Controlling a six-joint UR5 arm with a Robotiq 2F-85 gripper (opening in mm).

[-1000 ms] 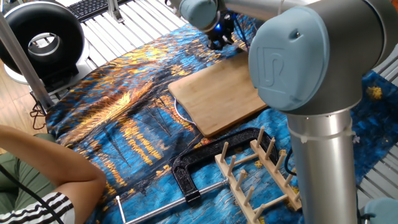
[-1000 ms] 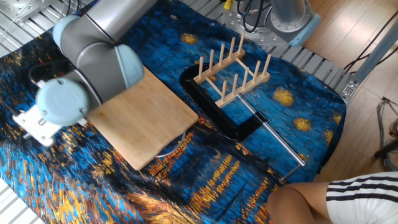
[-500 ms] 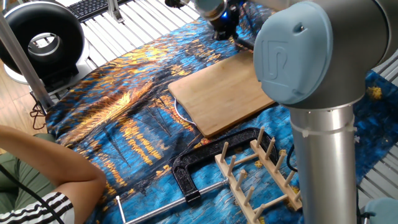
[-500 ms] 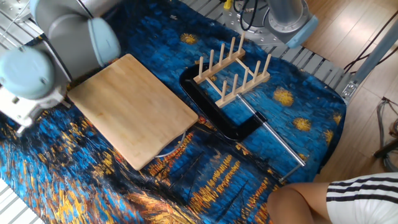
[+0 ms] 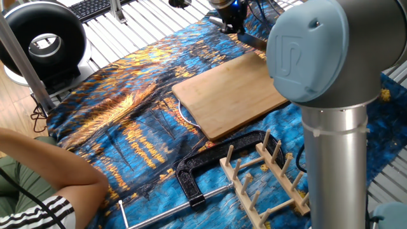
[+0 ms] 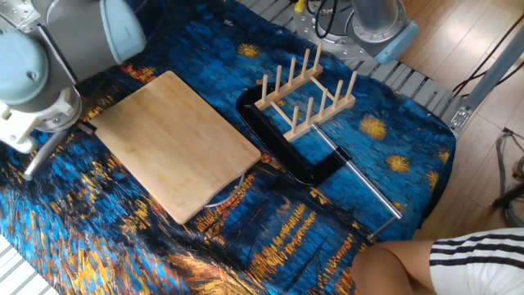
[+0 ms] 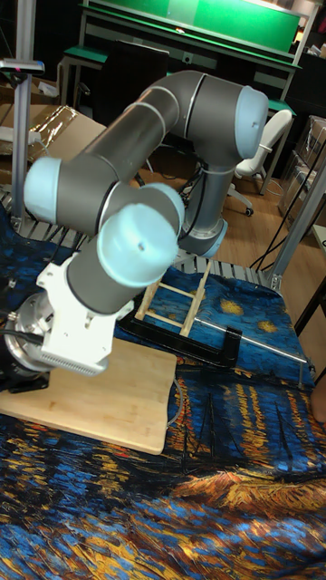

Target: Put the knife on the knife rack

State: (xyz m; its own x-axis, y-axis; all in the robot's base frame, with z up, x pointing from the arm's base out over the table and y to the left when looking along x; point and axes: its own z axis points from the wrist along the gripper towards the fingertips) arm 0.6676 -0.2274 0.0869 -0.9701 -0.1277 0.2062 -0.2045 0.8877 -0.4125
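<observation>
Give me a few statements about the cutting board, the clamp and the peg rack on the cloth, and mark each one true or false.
1. The knife rack has no knife in it. True.
2. The black C-clamp lies on top of the bamboo cutting board. False: it lies on the blue cloth between the board and the rack.
3. The cutting board's top is bare. True.
4. The knife rack has tipped onto its side. False: it stands with its pegs pointing up.
5. The claw hangs directly over the knife rack. False: the arm's wrist is past the board's far end, away from the rack.
</observation>
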